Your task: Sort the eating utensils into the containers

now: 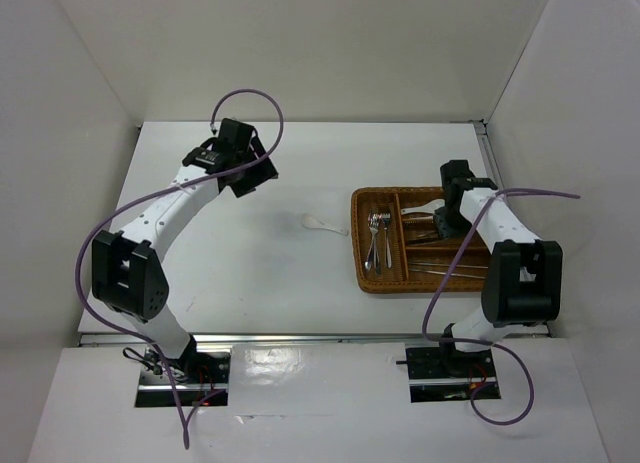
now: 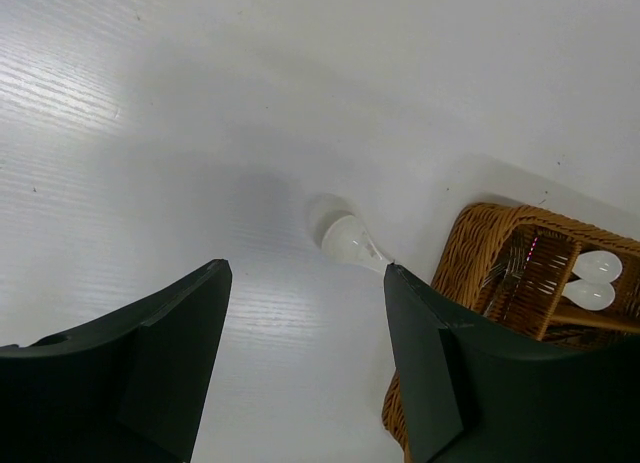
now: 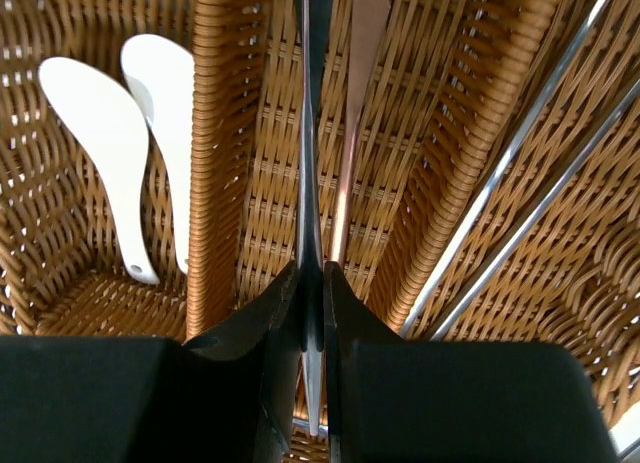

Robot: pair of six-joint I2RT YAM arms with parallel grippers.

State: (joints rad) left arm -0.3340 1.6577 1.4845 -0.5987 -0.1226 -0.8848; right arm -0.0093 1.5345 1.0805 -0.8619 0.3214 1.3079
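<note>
One white ceramic soup spoon (image 1: 320, 223) lies on the white table, left of the brown wicker tray (image 1: 357, 245). In the left wrist view this spoon (image 2: 350, 241) lies just beyond my open left gripper (image 2: 306, 266), whose fingers hold nothing. My right gripper (image 3: 312, 273) hangs over the tray's middle section, shut on a slim silver knife (image 3: 311, 163) seen edge-on. A second knife (image 3: 346, 173) lies beneath it. Two white spoons (image 3: 105, 133) rest in the neighbouring section. Silver sticks (image 3: 520, 183) lie in the section on the other side. Forks and spoons (image 1: 378, 241) fill the long section.
White walls enclose the table on three sides. The left gripper (image 1: 250, 168) hovers at the table's back left, well away from the tray. The right arm (image 1: 505, 243) reaches over the tray's right side. A metal rail (image 1: 320, 338) runs along the near edge.
</note>
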